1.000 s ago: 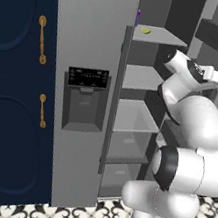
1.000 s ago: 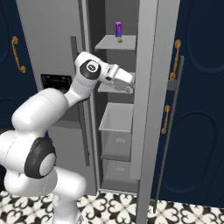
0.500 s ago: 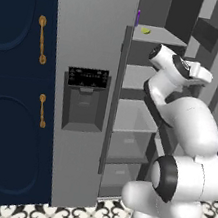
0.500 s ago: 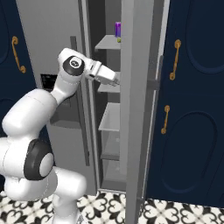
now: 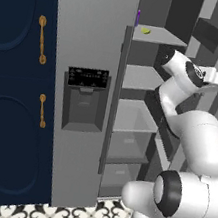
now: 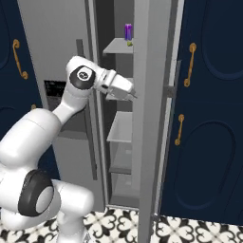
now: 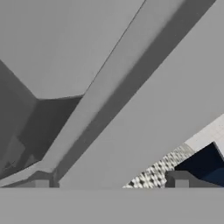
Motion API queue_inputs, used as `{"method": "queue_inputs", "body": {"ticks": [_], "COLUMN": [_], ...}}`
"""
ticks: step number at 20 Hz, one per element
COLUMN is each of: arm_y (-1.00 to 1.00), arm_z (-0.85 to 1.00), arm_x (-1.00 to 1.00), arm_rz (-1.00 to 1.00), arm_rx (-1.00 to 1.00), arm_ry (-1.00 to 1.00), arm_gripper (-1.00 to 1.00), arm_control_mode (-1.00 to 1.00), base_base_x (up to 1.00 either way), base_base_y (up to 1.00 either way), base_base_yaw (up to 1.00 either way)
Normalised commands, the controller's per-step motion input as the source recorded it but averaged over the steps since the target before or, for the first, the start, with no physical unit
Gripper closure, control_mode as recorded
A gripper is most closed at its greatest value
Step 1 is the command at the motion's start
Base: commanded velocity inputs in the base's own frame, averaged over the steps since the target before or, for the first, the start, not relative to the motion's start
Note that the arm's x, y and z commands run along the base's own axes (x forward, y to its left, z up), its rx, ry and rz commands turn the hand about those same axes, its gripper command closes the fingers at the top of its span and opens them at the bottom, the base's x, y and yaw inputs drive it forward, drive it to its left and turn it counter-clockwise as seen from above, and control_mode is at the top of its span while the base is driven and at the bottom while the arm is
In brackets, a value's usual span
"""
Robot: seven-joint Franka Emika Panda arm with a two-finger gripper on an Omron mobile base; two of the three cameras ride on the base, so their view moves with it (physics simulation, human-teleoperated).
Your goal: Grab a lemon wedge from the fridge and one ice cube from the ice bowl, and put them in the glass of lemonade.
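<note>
Lemon wedge (image 5: 145, 30) lay on top shelf of fridge (image 5: 93, 37), beside purple item (image 6: 128, 31). End effector (image 7: 111, 183) spread open, empty, lower at door edge. Should rise, approach level, centre wedge between fingertips.

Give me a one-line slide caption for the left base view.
Robot arm at the open fridge door, with the lemon wedge on the top shelf above its hand.

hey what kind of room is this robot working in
Most likely a home kitchen. A tall grey fridge with a dispenser panel stands with one door open, a lemon wedge on its top shelf. Navy cabinets with gold handles flank it, over a patterned tile floor.
</note>
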Motion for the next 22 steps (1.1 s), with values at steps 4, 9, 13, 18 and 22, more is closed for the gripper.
{"method": "queue_inputs", "body": {"ticks": [4,9,13,18,22], "arm_y": [0.11,-0.42,-1.0,-0.6,0.19], "arm_z": [0.29,0.09,0.0,0.01,0.07], "arm_x": [0.0,0.03,0.0,-0.04,-0.38], "arm_rz": [-0.03,-0.05,-0.08,-0.03,0.0], "arm_rx": [0.0,0.0,0.0,0.04,0.01], "arm_ry": [0.02,0.03,0.04,0.01,-0.04], "arm_gripper": [-1.0,-1.0,-1.0,-1.0,-1.0], "arm_control_mode": [-1.0,-1.0,-1.0,-1.0,-1.0], "base_base_x": [0.0,0.0,0.0,0.0,0.0], "base_base_y": [0.0,0.0,0.0,0.0,0.0], "base_base_yaw": [0.0,0.0,0.0,0.0,0.0]}}
